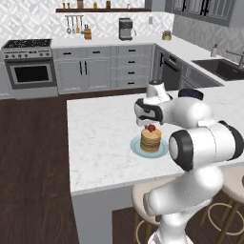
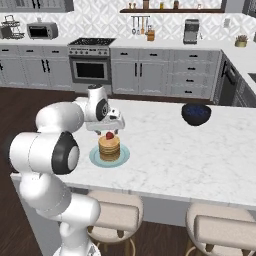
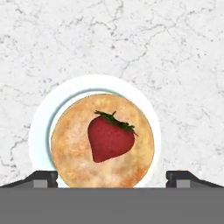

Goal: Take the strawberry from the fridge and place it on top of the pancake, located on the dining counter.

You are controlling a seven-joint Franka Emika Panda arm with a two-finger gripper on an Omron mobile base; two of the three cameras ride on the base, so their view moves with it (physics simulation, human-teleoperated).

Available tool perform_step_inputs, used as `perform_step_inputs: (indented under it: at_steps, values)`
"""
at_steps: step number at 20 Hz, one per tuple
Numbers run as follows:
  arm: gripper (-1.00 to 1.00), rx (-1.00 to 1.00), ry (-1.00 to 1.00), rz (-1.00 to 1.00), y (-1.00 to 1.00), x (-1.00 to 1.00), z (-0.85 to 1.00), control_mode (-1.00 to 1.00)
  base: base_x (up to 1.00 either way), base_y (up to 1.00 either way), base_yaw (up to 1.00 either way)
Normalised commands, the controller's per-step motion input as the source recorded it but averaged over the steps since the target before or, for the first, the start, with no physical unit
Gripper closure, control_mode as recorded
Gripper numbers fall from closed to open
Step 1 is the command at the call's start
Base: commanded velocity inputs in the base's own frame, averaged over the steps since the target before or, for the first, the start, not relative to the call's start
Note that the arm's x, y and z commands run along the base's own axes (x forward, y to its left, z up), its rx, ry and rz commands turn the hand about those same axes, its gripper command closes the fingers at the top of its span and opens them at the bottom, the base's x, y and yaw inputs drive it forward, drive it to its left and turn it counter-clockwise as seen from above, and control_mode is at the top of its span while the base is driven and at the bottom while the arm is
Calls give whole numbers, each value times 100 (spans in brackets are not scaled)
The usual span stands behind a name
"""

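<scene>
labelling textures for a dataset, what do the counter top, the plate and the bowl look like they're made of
Dining counter top: polished white stone, probably marble or quartz, going by the faint grey veins.
Plate: pale blue, smooth, with a plain rim; it looks like glazed ceramic, though it could be plastic.
Bowl: dark blue with a slight sheen, likely glazed ceramic; too small to be sure.

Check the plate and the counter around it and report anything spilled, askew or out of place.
Nothing stands out. The strawberry lies on its side, centred on the pancake, which sits squarely on the pale blue plate on the dining counter. The open pincer hangs above it. No spill or damage shows.
</scene>
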Motion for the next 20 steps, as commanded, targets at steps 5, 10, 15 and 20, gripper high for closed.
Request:
perform_step_inputs:
  at_steps: [5,10,15,20]
  values:
    - [-100,-7,0,-2,45,-98,62,-100,0,0,0]
    - [-100,-5,0,0,68,-100,56,-100,0,0,0]
    - [-100,-1,0,0,75,-100,27,-100,0,0,0]
    - [-100,0,-2,0,11,-100,0,-100,0,0,0]
